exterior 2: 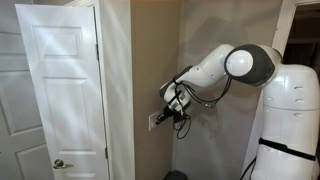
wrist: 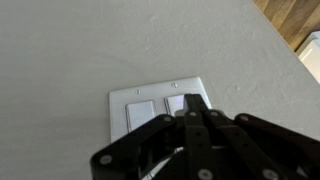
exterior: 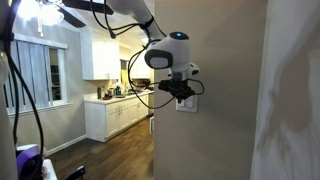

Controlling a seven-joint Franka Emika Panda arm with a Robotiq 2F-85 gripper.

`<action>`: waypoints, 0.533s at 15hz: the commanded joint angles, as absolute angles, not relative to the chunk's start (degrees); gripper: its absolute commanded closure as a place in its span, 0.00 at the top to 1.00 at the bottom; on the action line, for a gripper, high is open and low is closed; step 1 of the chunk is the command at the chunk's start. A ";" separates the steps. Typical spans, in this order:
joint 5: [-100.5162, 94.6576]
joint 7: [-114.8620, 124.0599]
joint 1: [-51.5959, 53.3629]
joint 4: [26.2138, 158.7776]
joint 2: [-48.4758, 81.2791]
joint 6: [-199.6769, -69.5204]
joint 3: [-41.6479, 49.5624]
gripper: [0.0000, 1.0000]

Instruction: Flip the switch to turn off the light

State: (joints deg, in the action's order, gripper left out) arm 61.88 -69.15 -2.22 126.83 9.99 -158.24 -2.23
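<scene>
The switch [wrist: 150, 103] is a white wall plate with two side-by-side rocker paddles, set in a beige wall. In the wrist view my black gripper [wrist: 190, 112] is shut, its fingertips together over the right paddle and touching or almost touching it. The left paddle [wrist: 140, 117] is uncovered. In both exterior views the gripper [exterior: 182, 92] [exterior 2: 163, 115] points straight at the plate [exterior: 188, 104] [exterior 2: 153, 121], which it partly hides. The ceiling light [exterior: 47, 12] is lit.
The wall's corner edge [exterior: 153, 130] is just beside the plate. A white door [exterior 2: 60, 90] stands on the adjoining wall. A kitchen with white cabinets [exterior: 115, 115] and wood floor lies beyond the corner. The robot's white base [exterior 2: 295, 120] stands close by.
</scene>
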 commanded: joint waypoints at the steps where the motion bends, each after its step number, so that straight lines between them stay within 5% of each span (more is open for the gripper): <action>1: 70.30 -79.93 -3.48 125.47 11.90 -159.10 -3.18 0.00; 8: 81.56 -93.50 -3.58 122.12 15.69 -159.08 -3.11 0.00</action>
State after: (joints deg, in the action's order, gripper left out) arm 76.11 -86.23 -2.76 124.17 13.94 -158.24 -2.23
